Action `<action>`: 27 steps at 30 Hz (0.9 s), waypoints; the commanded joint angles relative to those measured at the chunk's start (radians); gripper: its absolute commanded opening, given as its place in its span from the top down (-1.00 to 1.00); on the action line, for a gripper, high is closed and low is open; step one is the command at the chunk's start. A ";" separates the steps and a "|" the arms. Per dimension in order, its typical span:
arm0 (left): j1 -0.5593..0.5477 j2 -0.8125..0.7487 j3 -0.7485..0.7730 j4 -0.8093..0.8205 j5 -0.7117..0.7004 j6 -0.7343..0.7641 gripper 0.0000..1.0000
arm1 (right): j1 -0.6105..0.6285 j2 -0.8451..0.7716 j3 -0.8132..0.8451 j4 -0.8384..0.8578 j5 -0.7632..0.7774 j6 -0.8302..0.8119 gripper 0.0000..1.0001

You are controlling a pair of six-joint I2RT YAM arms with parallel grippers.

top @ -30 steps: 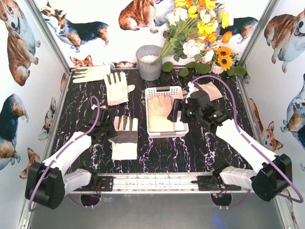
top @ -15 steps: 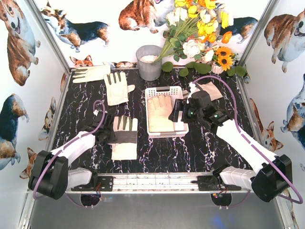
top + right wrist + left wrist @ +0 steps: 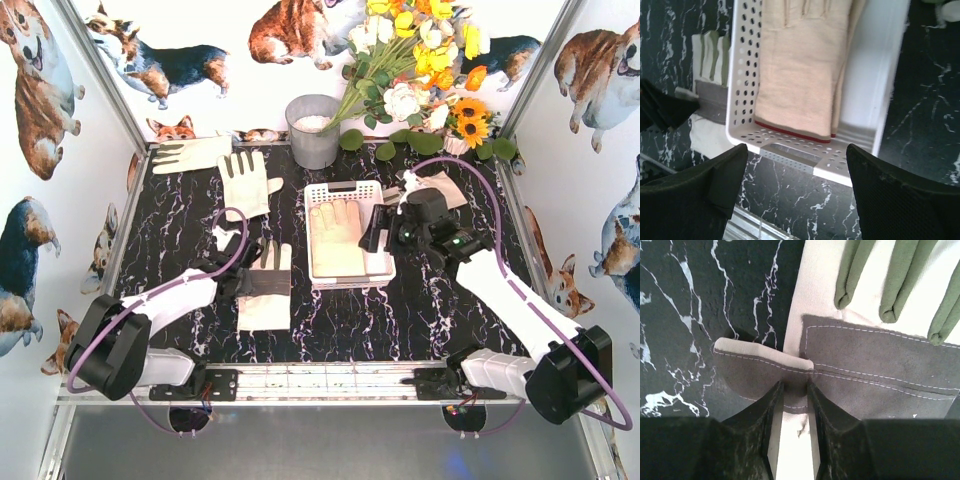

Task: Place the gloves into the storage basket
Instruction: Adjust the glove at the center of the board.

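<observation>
Pressing on the grey thumb flap of the near glove [image 3: 865, 355] with the left gripper [image 3: 793, 390], holding nothing between fingers [image 3: 760, 412] pressed almost together. Touching only that edge, with the rest of the glove lying flat, palm patch up, on the black marbled table [image 3: 330, 320] just left of the storage basket [image 3: 345, 187]. Hovering the right gripper [image 3: 796, 150] over the basket's right side with fingers spread wide, gripping nothing. Counting one peach glove [image 3: 338, 235] already lying inside the basket. Leaving a white glove [image 3: 245, 185] and a cream glove [image 3: 192, 153] at the table's far left, and a tan glove [image 3: 445, 190] partly hidden behind the right arm. Judging the step in hand as flattening the near glove's thumb on the table. Calling next for lifting until the cuff is clearing the table, carrying rightward over the perforated wall, and guarding against the thin thumb grip slipping or the dangling cuff snagging the rim.
</observation>
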 commanded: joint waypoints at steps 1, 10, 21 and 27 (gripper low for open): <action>-0.017 -0.025 0.026 -0.095 0.051 -0.031 0.47 | -0.066 -0.032 0.055 -0.007 0.031 -0.049 -0.64; 0.003 -0.107 0.375 -0.288 0.029 0.120 -0.50 | -0.241 -0.005 0.108 -0.023 0.070 -0.012 -0.64; 0.424 -0.155 0.531 -0.270 0.132 0.400 -0.95 | -0.511 0.142 0.002 0.230 -0.073 0.282 -0.59; 0.536 -0.208 0.442 -0.147 0.099 0.450 -0.99 | -0.519 0.322 -0.001 0.364 -0.131 0.431 -0.46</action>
